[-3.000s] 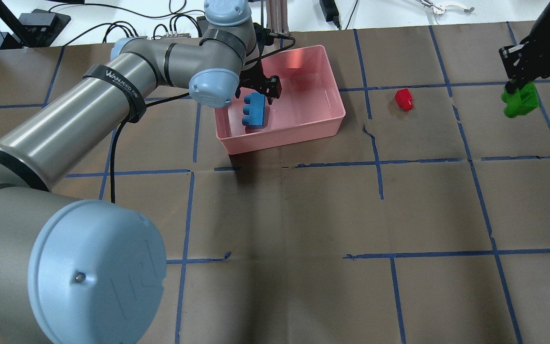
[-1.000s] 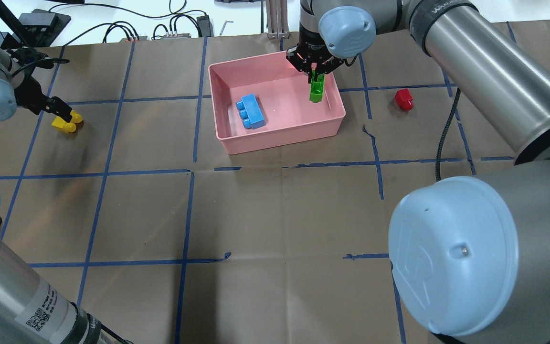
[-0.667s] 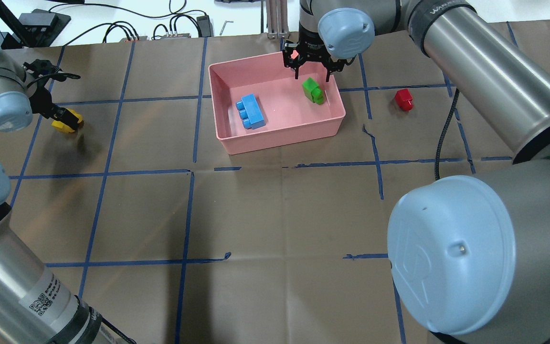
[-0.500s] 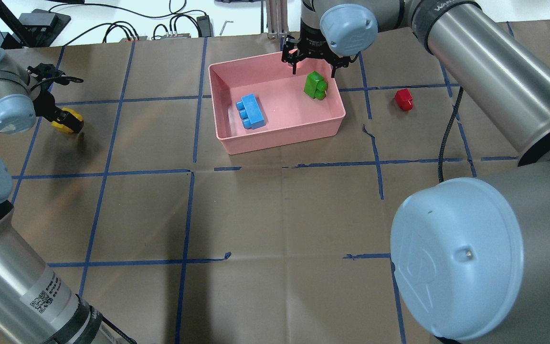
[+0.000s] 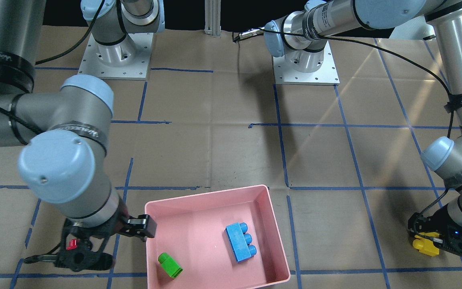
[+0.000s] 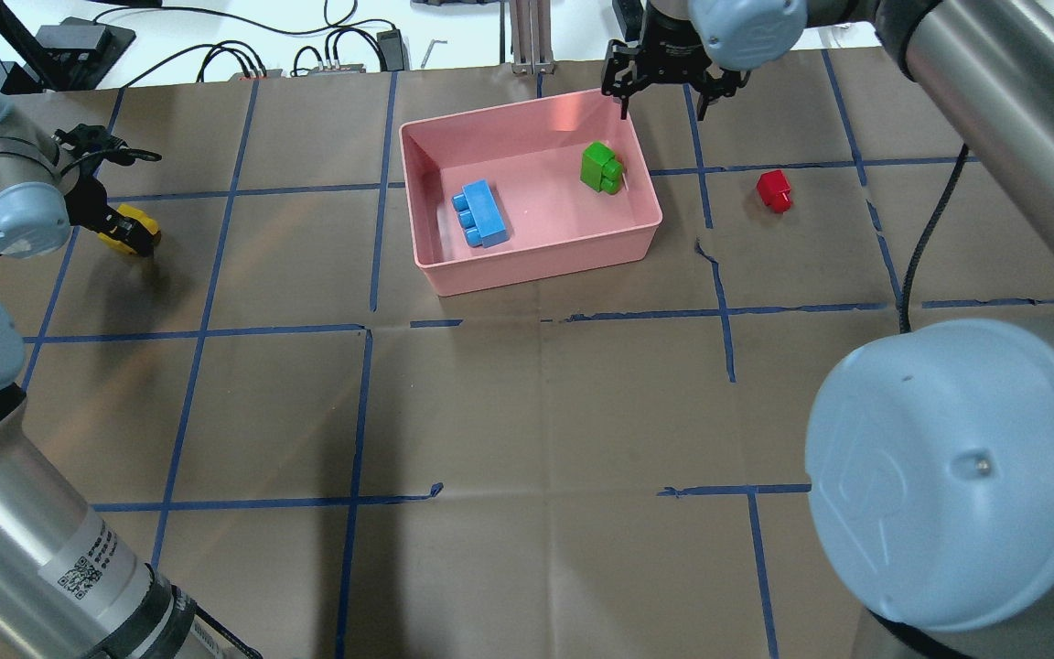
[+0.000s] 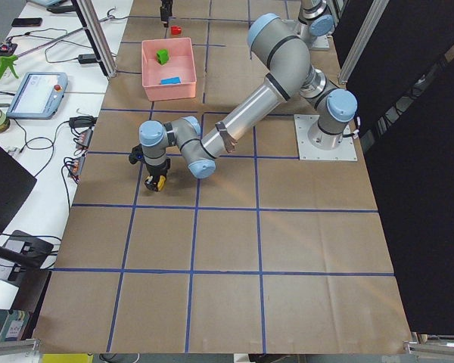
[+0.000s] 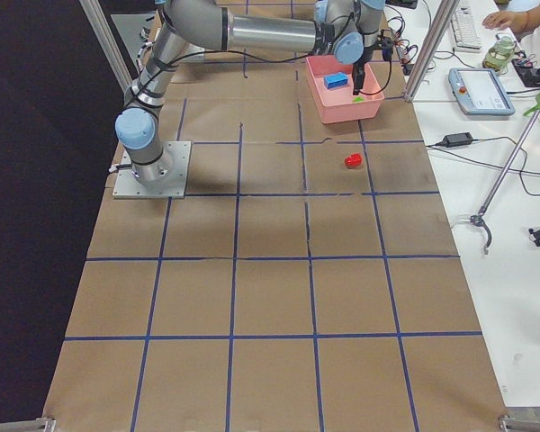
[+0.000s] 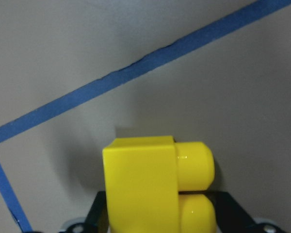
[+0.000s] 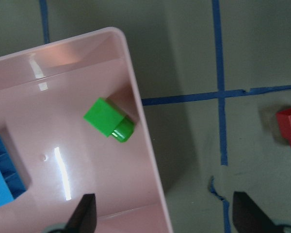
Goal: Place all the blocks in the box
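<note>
The pink box (image 6: 536, 256) holds the blue block (image 6: 481, 212) and the green block (image 6: 602, 167), which lies on its side near the right wall. My right gripper (image 6: 669, 87) is open and empty above the box's far right corner; its wrist view shows the green block (image 10: 109, 120) and the box wall (image 10: 145, 145) below it. The red block (image 6: 774, 190) lies on the table right of the box. My left gripper (image 6: 124, 229) is down at the table's far left, fingers closing around the yellow block (image 9: 150, 184), which also shows in the front-facing view (image 5: 425, 245).
The table is covered in brown paper with a blue tape grid (image 6: 362, 329). Cables and devices (image 6: 243, 55) lie beyond the far edge. The arms' base plates (image 5: 305, 66) stand at the robot's side.
My right gripper let the green block fall into the box, opened, then rose and moved toward the far right. My left gripper settled around the yellow block and closed in on it.
</note>
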`<state>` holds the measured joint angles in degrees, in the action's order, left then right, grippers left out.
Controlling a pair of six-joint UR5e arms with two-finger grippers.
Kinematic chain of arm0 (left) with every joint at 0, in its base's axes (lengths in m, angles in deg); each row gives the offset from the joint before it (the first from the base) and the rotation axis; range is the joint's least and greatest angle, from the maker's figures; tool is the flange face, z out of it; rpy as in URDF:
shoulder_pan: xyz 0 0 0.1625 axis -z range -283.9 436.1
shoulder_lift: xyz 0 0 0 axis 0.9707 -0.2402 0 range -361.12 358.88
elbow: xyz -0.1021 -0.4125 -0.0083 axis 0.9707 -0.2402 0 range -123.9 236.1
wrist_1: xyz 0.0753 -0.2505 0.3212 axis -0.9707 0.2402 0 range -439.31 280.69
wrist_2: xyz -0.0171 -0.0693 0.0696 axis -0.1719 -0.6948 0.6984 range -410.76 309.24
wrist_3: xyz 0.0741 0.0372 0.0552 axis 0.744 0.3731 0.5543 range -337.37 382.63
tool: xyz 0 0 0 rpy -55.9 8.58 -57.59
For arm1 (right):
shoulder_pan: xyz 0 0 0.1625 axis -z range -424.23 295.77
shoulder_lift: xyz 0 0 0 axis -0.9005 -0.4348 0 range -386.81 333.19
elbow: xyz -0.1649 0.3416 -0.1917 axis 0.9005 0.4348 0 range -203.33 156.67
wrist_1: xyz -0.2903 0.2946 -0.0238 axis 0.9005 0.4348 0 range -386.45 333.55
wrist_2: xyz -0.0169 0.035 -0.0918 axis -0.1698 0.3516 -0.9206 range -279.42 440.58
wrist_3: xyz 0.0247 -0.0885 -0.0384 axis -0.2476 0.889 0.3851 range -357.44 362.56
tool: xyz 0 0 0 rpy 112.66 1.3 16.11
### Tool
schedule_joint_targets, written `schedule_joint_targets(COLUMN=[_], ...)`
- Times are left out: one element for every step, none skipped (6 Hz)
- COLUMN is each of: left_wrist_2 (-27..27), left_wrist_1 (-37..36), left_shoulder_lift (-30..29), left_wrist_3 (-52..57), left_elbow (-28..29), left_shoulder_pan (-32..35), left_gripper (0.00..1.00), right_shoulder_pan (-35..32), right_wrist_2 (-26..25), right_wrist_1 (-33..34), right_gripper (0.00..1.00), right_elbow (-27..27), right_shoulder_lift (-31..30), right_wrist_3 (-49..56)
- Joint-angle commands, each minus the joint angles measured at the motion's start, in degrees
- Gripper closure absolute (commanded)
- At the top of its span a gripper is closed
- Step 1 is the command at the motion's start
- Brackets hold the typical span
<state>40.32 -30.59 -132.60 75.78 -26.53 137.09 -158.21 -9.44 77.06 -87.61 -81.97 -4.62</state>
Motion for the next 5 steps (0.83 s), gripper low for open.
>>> schedule_joint_targets(left_wrist_2=[-0.02, 0.06, 0.33, 0.33, 0.68], left_wrist_1=[4.85, 9.07, 10.76, 12.43, 12.89], left_shoulder_lift=[4.11, 7.27, 9.91, 11.59, 12.48], left_wrist_3=[-1.73, -5.14, -10.22, -13.92, -17.09], left_elbow=[-0.07, -0.07, -0.07, -0.07, 0.11], left_shoulder_pan=[0.96, 4.36, 9.27, 12.19, 15.70], left_gripper=[0.98, 0.98, 0.98, 0.98, 0.98], right_shoulder_pan=[5.45, 8.52, 9.86, 10.05, 11.35], right_wrist_2=[-0.58, -0.24, -0.32, -0.50, -0.33], right_wrist_1=[0.63, 0.99, 3.51, 8.50, 12.29], right_gripper=[0.01, 0.01, 0.01, 0.01, 0.01], right_elbow=[-0.49, -1.89, -3.29, -5.14, -7.50], right_shoulder_lift=[0.93, 2.16, 4.00, 6.54, 8.22], right_wrist_3=[11.17, 16.27, 19.45, 23.66, 25.36])
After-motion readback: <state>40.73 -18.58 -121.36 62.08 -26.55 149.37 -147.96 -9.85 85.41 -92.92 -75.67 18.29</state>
